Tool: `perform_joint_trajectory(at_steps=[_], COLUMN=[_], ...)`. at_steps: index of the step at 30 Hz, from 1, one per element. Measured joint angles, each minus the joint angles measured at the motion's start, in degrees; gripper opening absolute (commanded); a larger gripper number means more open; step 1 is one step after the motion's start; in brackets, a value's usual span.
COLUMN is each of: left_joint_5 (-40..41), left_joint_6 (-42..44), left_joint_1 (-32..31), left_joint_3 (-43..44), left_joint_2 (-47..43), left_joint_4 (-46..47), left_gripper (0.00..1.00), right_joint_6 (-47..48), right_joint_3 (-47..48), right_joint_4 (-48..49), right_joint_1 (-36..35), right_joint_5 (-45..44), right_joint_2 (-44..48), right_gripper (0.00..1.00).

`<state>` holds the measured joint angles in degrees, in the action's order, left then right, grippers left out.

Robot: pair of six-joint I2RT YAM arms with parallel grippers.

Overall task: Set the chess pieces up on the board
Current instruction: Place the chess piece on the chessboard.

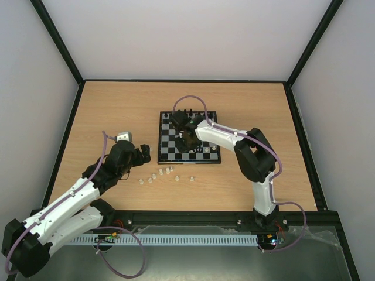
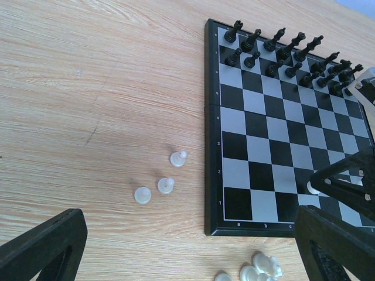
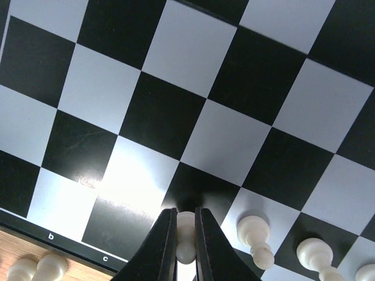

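The wooden table [image 1: 117, 117] filled the enclosure. The left arm [image 1: 64, 205] reached in from the near left. The right arm [image 1: 258, 158] bent in from the near right, crossing the board [image 1: 169, 146] and hiding several of its squares from above.

The board lay near the table's middle. Black pieces [image 2: 281, 50] stood in its two far rows, though the right-hand ones were partly cut off in the left wrist view.

The left gripper [image 2: 187, 252] hung over bare table just left of the board, its fingers [image 2: 41, 246] spread wide with nothing between them.

The right gripper [image 3: 186, 213] was over the board's near rows, its jaws clamped on a small white piece [image 3: 185, 253]. Whether that piece's base touched the square could not be made out.

Of the white chess pieces [image 1: 158, 174], a loose row lay on the table just near the board's near edge, all standing upright. One cluster [image 2: 258, 270] was cropped by the frame. A few more [image 3: 255, 234] stood on the near rows, right of the held one, the rightmost cut off. Those on the board looked like pawns.
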<state>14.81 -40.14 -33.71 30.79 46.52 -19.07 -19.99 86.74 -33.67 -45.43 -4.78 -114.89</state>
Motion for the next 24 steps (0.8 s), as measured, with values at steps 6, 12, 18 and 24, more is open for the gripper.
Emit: perform_joint_trajectory(at_steps=[6, 12, 18, 24], left_joint_5=[0.5, 0.7, 0.74, 0.83], left_joint_6=[-0.2, -0.2, -0.22, -0.22], left_joint_1=[0.0, 0.0, 0.0, 0.0], left_joint_3=[0.0, 0.0, 0.0, 0.0], left_joint_2=[0.02, 0.31, 0.9, 1.88], left_joint_4=[0.0, 0.0, 0.0, 0.02], left_gripper=[1.0, 1.0, 0.99, 0.99], right_joint_6=[0.0, 0.04, 0.02, 0.09], right_joint_3=[-0.46, -0.44, -0.24, -0.24], right_joint_4=[1.53, 2.21, 2.47, 2.47], right_joint_1=[0.0, 0.0, 0.0, -0.04], right_joint_5=[0.5, 0.52, 0.22, -0.04], right_joint_2=[-0.22, -1.57, -1.7, -1.7], right_gripper=[0.06, 0.06, 0.08, 0.13])
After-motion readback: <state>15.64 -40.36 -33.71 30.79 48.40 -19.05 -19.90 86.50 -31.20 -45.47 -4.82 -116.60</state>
